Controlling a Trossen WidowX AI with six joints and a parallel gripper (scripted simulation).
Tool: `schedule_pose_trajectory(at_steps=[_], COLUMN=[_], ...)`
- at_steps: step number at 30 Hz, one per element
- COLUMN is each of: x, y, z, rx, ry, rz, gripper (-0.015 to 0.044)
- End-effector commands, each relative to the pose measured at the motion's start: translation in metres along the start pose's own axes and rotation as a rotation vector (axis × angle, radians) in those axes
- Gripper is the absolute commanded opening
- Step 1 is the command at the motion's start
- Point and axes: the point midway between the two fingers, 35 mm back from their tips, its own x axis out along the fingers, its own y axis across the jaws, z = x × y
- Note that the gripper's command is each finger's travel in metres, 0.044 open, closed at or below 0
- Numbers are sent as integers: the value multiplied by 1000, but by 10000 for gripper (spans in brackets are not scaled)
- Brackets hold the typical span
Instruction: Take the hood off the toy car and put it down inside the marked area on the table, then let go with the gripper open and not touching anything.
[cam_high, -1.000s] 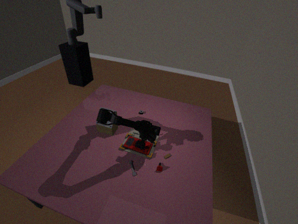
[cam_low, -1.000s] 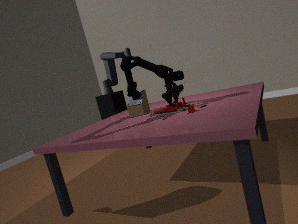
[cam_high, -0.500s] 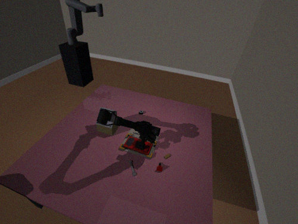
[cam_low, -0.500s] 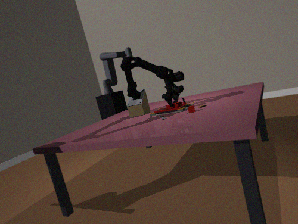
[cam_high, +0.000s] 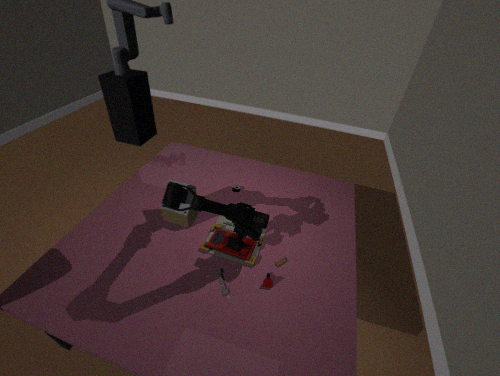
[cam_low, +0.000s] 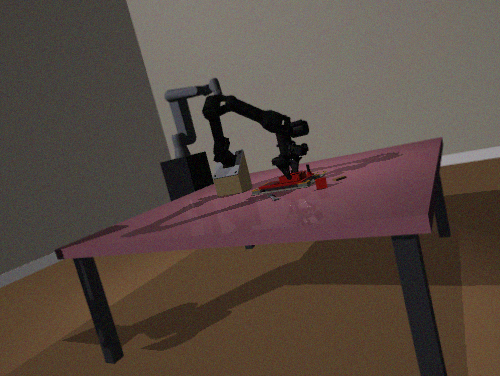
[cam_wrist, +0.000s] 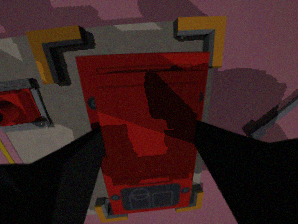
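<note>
In the wrist view I see my gripper low over the car, its two dark fingers pinching the red hood by its left and right edges. The hood fills the centre of the frame, still on the car, with yellow corner brackets at upper left and upper right. In the top view the car sits mid-table, and a small red part lies just below and right of it.

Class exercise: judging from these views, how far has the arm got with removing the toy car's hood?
Done: the gripper has reached the car and shut on the red hood, one of the fingers on either side.
In hand: the grasp; the hood sits on the car between the yellow corner brackets.
Left: lifting, placing it in the marked area, releasing.
</note>
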Motion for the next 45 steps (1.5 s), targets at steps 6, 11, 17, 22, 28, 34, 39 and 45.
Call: schedule_pose_trajectory(at_steps=[6, 11, 17, 22, 28, 34, 39, 45], x=[-5, -8, -12, -16, -20, -23, -27, -40], y=[0, 0, 0, 0, 0, 0, 0, 1], z=[1, 1, 1, 1, 1, 1, 1, 1], rx=[2, 2, 2, 2, 2, 1, 1, 1], ry=[-1, -1, -1, -1, -1, -1, -1, -1], rz=[1, 1, 2, 2, 2, 2, 2, 3], gripper=[6, 0, 0, 0, 0, 0, 0, 0])
